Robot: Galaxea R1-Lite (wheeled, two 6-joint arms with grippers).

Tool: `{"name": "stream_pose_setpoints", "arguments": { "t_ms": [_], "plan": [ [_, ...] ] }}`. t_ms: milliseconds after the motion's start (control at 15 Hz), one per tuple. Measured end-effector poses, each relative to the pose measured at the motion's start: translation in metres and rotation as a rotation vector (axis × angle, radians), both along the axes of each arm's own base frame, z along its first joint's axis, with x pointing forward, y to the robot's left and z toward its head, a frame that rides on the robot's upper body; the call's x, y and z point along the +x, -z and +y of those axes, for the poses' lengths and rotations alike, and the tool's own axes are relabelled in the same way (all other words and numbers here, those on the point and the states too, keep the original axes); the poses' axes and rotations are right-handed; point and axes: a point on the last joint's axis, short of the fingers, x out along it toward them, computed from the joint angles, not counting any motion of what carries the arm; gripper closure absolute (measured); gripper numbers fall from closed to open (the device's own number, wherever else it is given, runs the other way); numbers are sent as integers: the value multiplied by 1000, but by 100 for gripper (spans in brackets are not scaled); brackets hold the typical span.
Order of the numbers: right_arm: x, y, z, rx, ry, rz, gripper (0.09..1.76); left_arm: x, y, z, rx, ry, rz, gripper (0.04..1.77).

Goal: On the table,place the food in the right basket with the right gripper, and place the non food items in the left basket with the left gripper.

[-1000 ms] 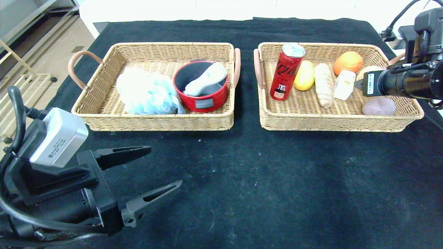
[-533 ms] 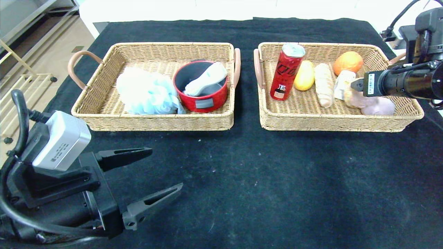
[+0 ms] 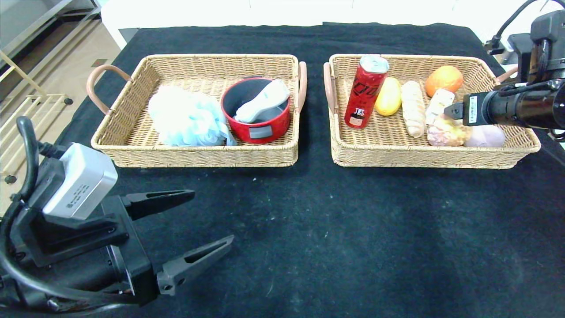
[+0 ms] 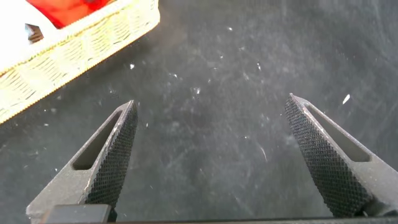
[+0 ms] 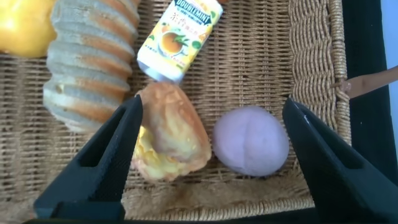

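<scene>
Black cloth covers the counter [image 3: 309, 229] from edge to edge, flecked with pale lint; beyond its far edge runs a white wall, and past its left edge a tan floor with metal shelving is visible.

Two wicker baskets sit side by side toward the far edge, handles nearly facing across a narrow gap. The left basket [image 3: 132, 150] holds the non-food items: a pale blue bath pouf [image 3: 185, 117] against its near wall, and beside it a red pot [image 3: 257, 110] with a white brush-like object [image 3: 262, 102] resting inside; its exact kind cannot be told. The right basket [image 3: 379, 154] holds the food: an upright red drink can [image 3: 366, 90] near its left wall, a yellow lemon-like fruit [image 3: 388, 96], a long bread roll [image 3: 412, 114], an orange [image 3: 444, 79], a Doublemint packet [image 5: 179, 38], a golden pastry [image 5: 168, 134] and a pale purple bun [image 5: 250, 141]. Pastry and bun lie just beside each other against the near wall.

The right tool [image 5: 211, 143] hangs above that corner of the right basket with its jaws wide apart, straddling pastry and bun and gripping neither; the pastry rests on the wicker, consistent with a completed release. The left tool [image 3: 194, 229] is parked over bare cloth near the counter's near-left corner, jaws spread and empty, well apart from the left basket.

No loose item is seen on the cloth outside the baskets. Judgement: sorting appears complete.
</scene>
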Motion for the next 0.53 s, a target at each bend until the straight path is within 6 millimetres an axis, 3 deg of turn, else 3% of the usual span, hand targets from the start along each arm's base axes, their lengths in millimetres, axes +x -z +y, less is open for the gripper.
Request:
{"name": "stream_pose_setpoints", "arguments": {
  "t_ms": [267,533],
  "plan": [
    [-29,2,8,2,-46,15,18,1,-3,0,-5,-4,-12,9],
    [-85,18,13,-10,-118,65,17,2,-5,-1,-4,-9,-15,9]
  ]
}}
